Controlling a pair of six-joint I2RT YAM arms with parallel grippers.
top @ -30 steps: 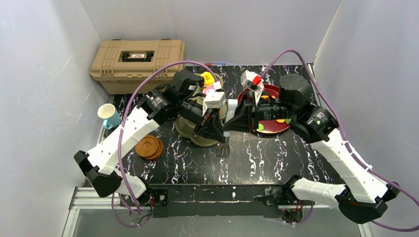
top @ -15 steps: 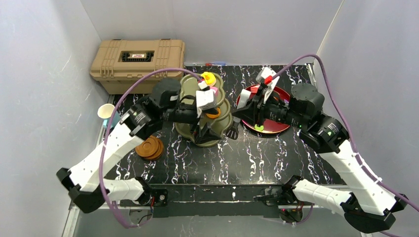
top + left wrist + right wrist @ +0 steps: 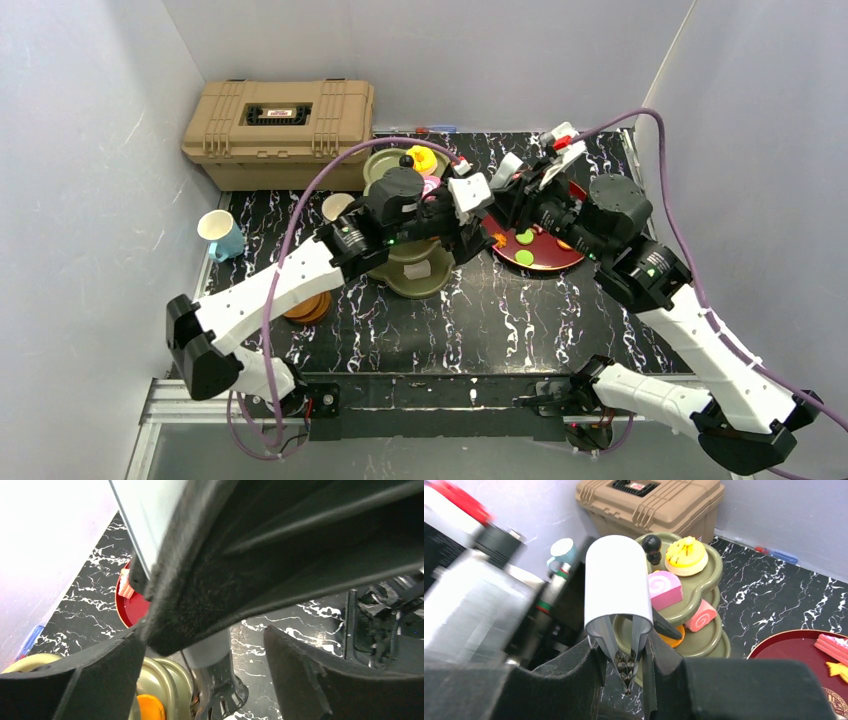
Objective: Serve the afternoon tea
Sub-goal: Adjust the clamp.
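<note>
The olive-green three-tier stand (image 3: 412, 282) with its black knob (image 3: 652, 544) carries a yellow pastry (image 3: 686, 552), a pink roll (image 3: 664, 587), a pink swirl (image 3: 701, 615) and an orange piece (image 3: 150, 707). My right gripper (image 3: 624, 660) is shut on white-handled tongs (image 3: 616, 580), held above the table just right of the stand. My left gripper (image 3: 202, 640) is open beside them. The tongs' dark slotted tip (image 3: 220, 690) shows between its spread fingers, untouched. A white mug (image 3: 338, 207), a white-and-blue cup (image 3: 222, 235) and brown saucers (image 3: 300, 310) sit to the left.
A dark-red plate (image 3: 545, 255) with green, pink and yellow pieces lies right of the stand, under the right arm. A tan toolbox (image 3: 280, 118) stands at the back left. Grey walls close in both sides. The two grippers are close together over the stand's right edge.
The left gripper has opened and swung right from over the stand toward the red plate. The right gripper has carried the tongs back, away from the table's middle.
</note>
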